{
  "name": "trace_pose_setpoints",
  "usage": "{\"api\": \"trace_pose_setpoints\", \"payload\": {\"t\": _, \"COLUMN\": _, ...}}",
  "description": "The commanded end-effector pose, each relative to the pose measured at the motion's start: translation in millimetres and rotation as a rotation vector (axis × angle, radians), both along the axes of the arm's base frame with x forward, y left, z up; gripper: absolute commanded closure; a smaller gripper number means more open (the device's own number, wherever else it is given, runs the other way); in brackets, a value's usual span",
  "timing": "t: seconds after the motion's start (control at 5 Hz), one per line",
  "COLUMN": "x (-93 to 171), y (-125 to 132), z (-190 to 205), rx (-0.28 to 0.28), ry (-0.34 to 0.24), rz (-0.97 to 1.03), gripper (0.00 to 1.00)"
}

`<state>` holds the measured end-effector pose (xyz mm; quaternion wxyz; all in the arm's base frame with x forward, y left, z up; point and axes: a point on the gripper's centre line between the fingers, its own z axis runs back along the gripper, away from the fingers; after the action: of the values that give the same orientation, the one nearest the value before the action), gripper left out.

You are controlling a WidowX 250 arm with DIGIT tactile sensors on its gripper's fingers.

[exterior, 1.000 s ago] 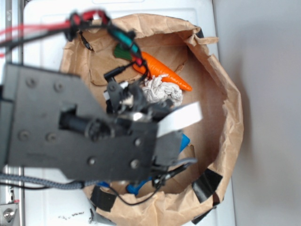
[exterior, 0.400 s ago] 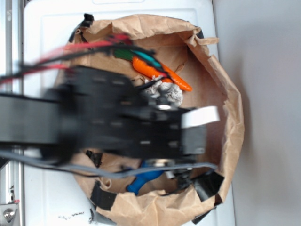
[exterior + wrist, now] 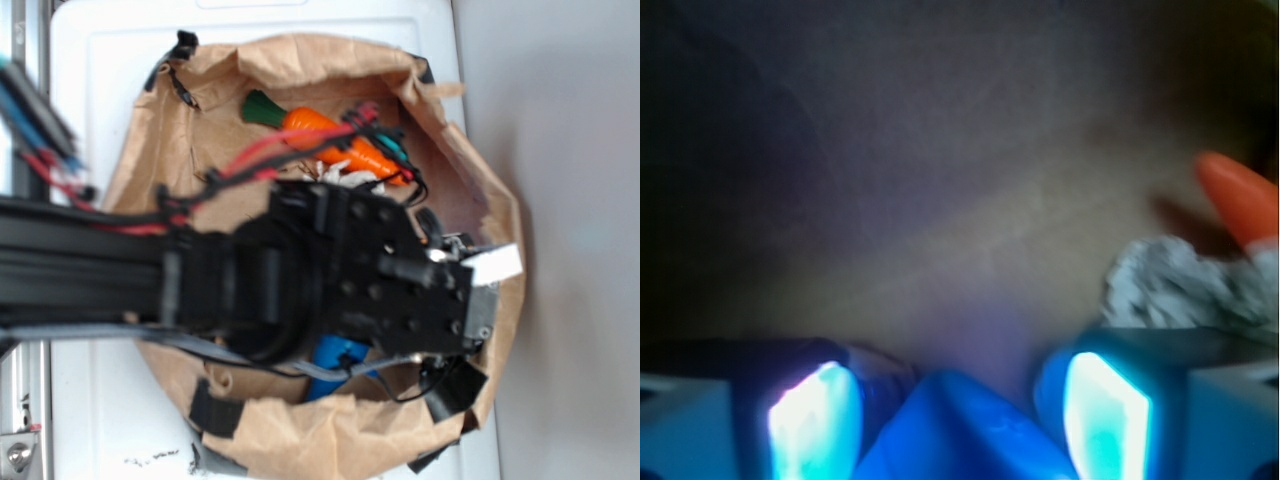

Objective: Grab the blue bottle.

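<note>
The blue bottle (image 3: 335, 358) lies on the floor of the brown paper bag (image 3: 300, 60), near its front wall, mostly hidden under my black arm (image 3: 330, 280). In the wrist view the bottle (image 3: 960, 435) fills the bottom middle, between my two fingers. My gripper (image 3: 958, 405) is open, with one lit finger (image 3: 810, 420) on the left of the bottle and one on the right. At the bottom edge of that view the bottle reaches across to both fingers. The fingers are hidden in the exterior view.
An orange carrot (image 3: 330, 135) with a green top and a crumpled white cloth (image 3: 340, 170) lie at the back of the bag; both show at the right of the wrist view. The bag stands on a white surface (image 3: 110, 90). Black clips hold its front rim.
My arm has swung to the right and reached deeper over the bag's right side. The carrot's green top is now uncovered. The bottle is still at the bag's front.
</note>
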<state>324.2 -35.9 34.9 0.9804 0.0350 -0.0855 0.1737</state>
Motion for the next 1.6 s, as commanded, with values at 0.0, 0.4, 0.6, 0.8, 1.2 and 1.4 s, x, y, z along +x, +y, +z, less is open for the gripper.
{"api": "trace_pose_setpoints", "payload": {"t": 0.0, "x": -1.3, "y": 8.7, "z": 49.1, "rx": -0.083, "ry": -0.032, "rz": 0.048, "gripper": 1.0}}
{"api": "trace_pose_setpoints", "payload": {"t": 0.4, "x": -36.6, "y": 23.1, "z": 112.4, "rx": -0.214, "ry": -0.058, "rz": -0.002, "gripper": 1.0}}
{"api": "trace_pose_setpoints", "payload": {"t": 0.6, "x": -50.2, "y": 27.4, "z": 117.8, "rx": -0.208, "ry": -0.036, "rz": 0.037, "gripper": 0.33}}
{"api": "trace_pose_setpoints", "payload": {"t": 0.8, "x": -66.6, "y": 20.2, "z": 106.0, "rx": -0.151, "ry": -0.037, "rz": 0.134, "gripper": 0.0}}
{"api": "trace_pose_setpoints", "payload": {"t": 1.2, "x": -66.4, "y": 1.5, "z": 86.1, "rx": -0.085, "ry": -0.039, "rz": 0.399, "gripper": 0.0}}
{"api": "trace_pose_setpoints", "payload": {"t": 1.4, "x": -54.7, "y": -4.9, "z": 73.9, "rx": -0.062, "ry": -0.021, "rz": 0.474, "gripper": 0.0}}
